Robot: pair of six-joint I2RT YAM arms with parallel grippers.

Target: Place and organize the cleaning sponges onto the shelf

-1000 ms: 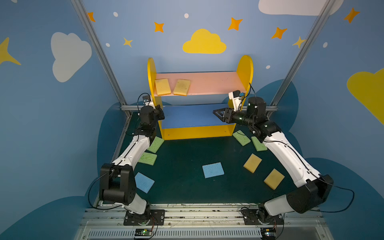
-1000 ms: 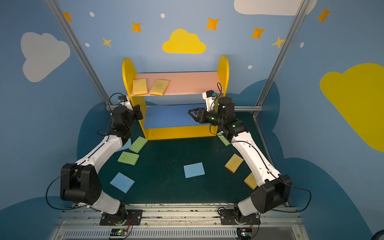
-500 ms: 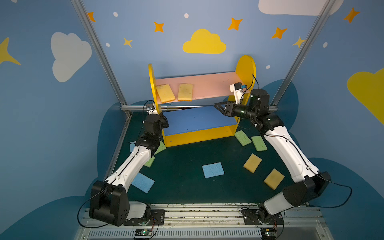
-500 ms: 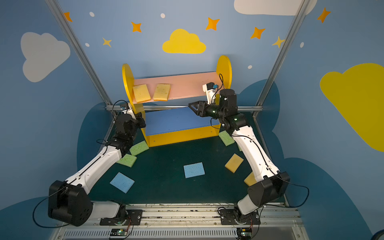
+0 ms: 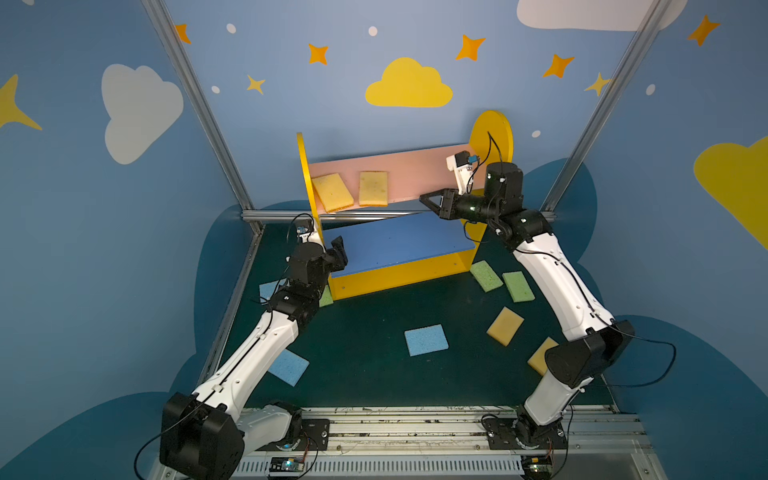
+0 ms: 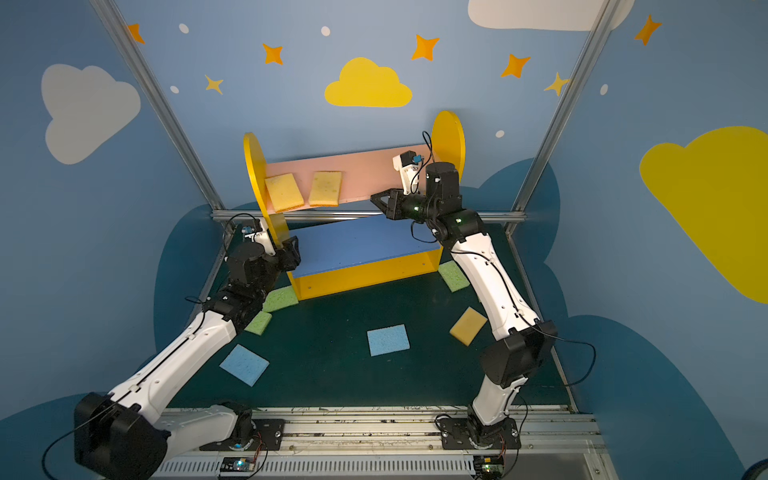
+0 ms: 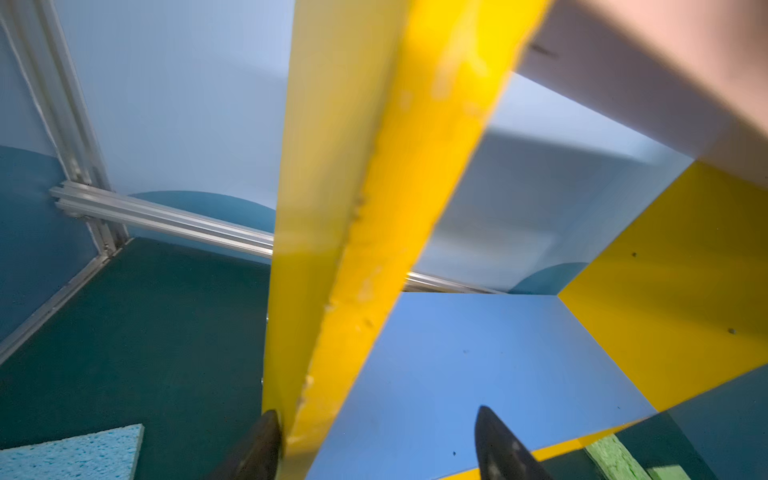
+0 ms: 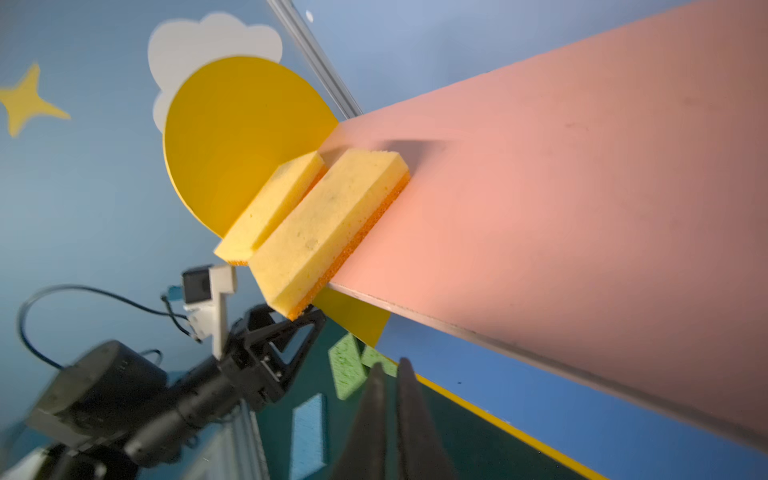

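The shelf (image 5: 415, 174) stands skewed at the back, its right end turned farther away. Two yellow cleaning sponges (image 5: 332, 192) (image 5: 373, 188) lie side by side on its pink board (image 8: 561, 187), overhanging the front edge. My left gripper (image 7: 377, 415) is open and straddles the left side panel (image 7: 374, 208): one finger touches the panel's outer face, the other hangs over the blue board (image 7: 478, 365). In both top views that gripper (image 6: 291, 249) sits low at the shelf's left front corner. My right gripper (image 5: 426, 198) is shut and empty, just in front of the pink board's edge.
Loose sponges lie on the green floor: blue ones (image 5: 426, 340) (image 5: 287, 366), yellow ones (image 5: 505, 326) (image 5: 540, 357), green ones (image 5: 486, 276) (image 5: 518, 286) by the shelf's right foot, and green ones (image 6: 280, 299) (image 6: 258, 323) under my left arm. Aluminium frame posts (image 5: 195, 104) stand at the corners.
The shelf has swung askew, left end coming forward, and the two yellow sponges shifted with it. My left gripper opened off the side panel. My right gripper closed.
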